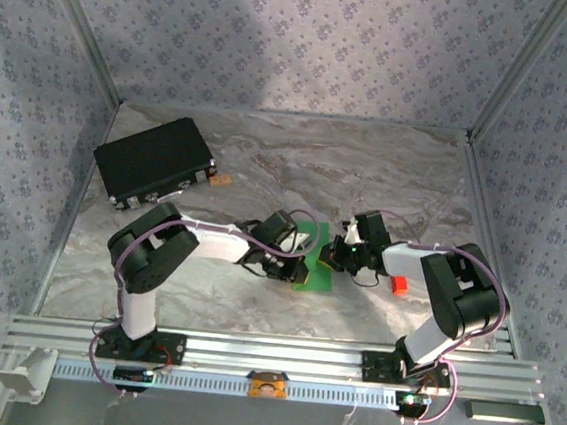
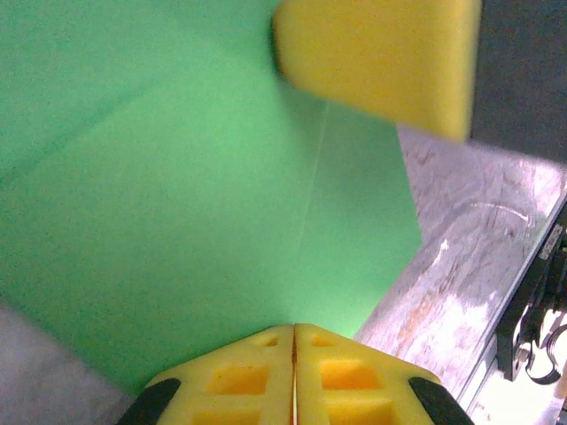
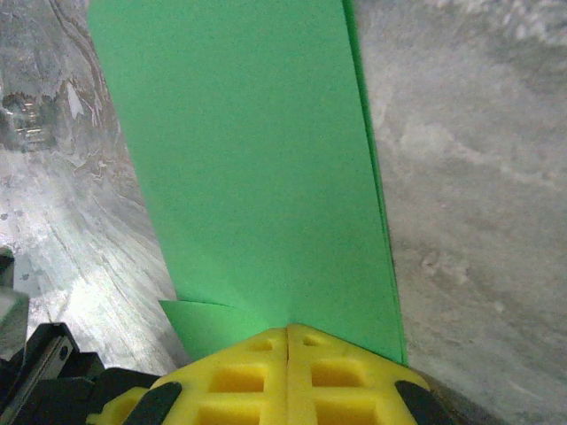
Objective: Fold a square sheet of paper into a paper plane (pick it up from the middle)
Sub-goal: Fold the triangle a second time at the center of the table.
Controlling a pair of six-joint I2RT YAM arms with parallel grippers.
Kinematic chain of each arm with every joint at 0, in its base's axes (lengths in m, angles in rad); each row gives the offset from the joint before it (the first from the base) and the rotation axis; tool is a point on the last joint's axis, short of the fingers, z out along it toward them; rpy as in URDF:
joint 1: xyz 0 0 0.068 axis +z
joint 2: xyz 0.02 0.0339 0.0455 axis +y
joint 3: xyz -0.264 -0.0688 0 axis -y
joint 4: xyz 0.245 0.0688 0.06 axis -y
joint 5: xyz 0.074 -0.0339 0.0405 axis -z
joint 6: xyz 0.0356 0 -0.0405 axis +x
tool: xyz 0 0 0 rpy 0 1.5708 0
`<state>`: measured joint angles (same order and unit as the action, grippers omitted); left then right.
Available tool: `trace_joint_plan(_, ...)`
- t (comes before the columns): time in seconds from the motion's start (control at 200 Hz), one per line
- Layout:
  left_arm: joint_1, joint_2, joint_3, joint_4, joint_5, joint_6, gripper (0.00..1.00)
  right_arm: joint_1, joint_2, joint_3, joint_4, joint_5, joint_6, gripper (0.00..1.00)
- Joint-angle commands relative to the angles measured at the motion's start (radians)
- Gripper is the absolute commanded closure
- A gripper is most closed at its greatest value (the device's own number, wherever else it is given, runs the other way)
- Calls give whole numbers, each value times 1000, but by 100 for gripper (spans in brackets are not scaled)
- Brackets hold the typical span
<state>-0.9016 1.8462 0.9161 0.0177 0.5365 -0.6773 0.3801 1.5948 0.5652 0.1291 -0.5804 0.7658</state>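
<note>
- Left jaws: bottom centre of the left wrist view, pressed together with no gap, tips over the sheet of paper [image 2: 204,195].
- Right jaws: bottom centre of the right wrist view, closed tight on the sheet's edge. Stacked folded layers show along its right side.
- Sheet of paper: bright green and creased, at the centre of the top view, between both wrists.
- Red block [image 1: 397,284]: on the bench [image 1: 267,171], just right of the right wrist.
- Black case [image 1: 155,163]: upper left, far end.
</note>
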Motion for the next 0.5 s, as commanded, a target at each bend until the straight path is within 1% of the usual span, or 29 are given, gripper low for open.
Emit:
trace_joint_plan(0.0,-13,-45,-49,-98,-16,25,92,-6,13,-37,-106,86,-8,100)
trace_joint_plan(0.155,-17,-86,-85,-93,-9,36,92,-5,8,-39,-105,86,-7,100)
trace_joint_plan(0.265,-25,-117,-73,-89,-7,55,92,-6,7,-37,-106,83,-8,100)
trace_joint_plan(0.395,-25,-169,-75,-20,-13,34,92,-4,3,-33,-107,78,-8,100)
trace_joint_plan(0.495,-22,-172,-61,-14,-32,32,92,-4,-3,-32,-106,77,-8,100)
